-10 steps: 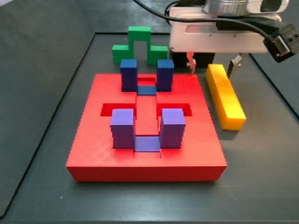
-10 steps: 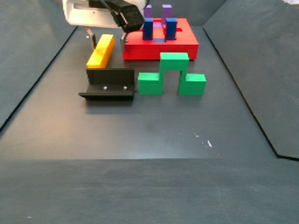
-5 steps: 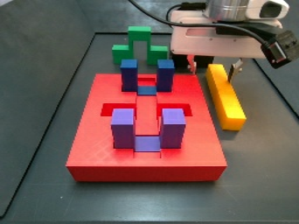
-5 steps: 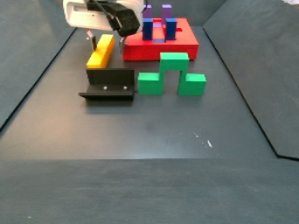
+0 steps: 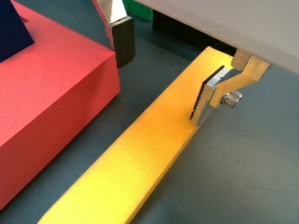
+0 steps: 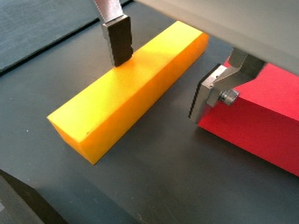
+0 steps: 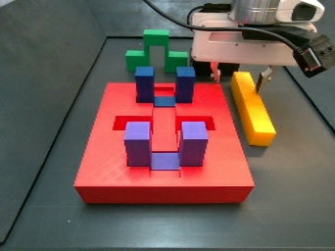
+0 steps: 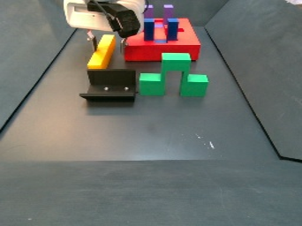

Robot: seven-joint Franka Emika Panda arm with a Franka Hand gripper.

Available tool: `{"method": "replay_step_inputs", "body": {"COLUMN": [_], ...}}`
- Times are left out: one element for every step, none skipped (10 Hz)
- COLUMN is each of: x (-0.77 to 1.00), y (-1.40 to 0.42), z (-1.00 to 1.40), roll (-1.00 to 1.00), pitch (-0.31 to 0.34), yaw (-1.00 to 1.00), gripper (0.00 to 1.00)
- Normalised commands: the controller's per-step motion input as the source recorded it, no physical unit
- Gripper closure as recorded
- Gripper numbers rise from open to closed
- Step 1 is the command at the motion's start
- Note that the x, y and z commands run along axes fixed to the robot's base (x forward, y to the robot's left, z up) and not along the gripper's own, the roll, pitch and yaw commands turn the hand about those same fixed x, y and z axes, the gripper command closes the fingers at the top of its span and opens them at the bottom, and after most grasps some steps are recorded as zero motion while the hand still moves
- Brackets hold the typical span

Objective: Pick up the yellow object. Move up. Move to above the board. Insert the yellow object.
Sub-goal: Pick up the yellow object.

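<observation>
While my gripper (image 6: 162, 70) hovers spread over the far end of the yellow object (image 6: 128, 90), one finger (image 5: 122, 41) sits in the narrow gap beside the board (image 7: 167, 147); I see open floor on the bar's outer side. One bar lies flat just beside the board. Two blue and two purple blocks (image 7: 139, 143) stand on the one board.

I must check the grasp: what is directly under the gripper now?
Under the open gripper lies the yellow object on the dark floor, one finger in the gap by the board, the other over the bar's outer top edge. Whether the pads touch it cannot be seen.
</observation>
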Motion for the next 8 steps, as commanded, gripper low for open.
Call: {"method": "replay_step_inputs", "body": {"x": [0.44,0.47,0.40,0.41,0.42,0.00,0.74,0.82], "y": [-0.29,-0.40,-0.47,-0.44,-0.08,0.00,0.40,0.02], "z": [-0.22,-0.13,0.00,0.04,0.12,0.00,0.18,0.61], "roll": [-0.10,-0.08,-0.06,-0.17,-0.24,0.00,-0.30,-0.12], "pitch": [-0.139,-0.124,-0.124,-0.090,0.013,-0.017,0.000,0.000], "yaw": [0.35,0.26,0.23,0.21,0.00,0.00,0.00,0.00], "gripper": [0.00,0.00,0.00,0.00,0.00,0.00,0.00,0.00]}}
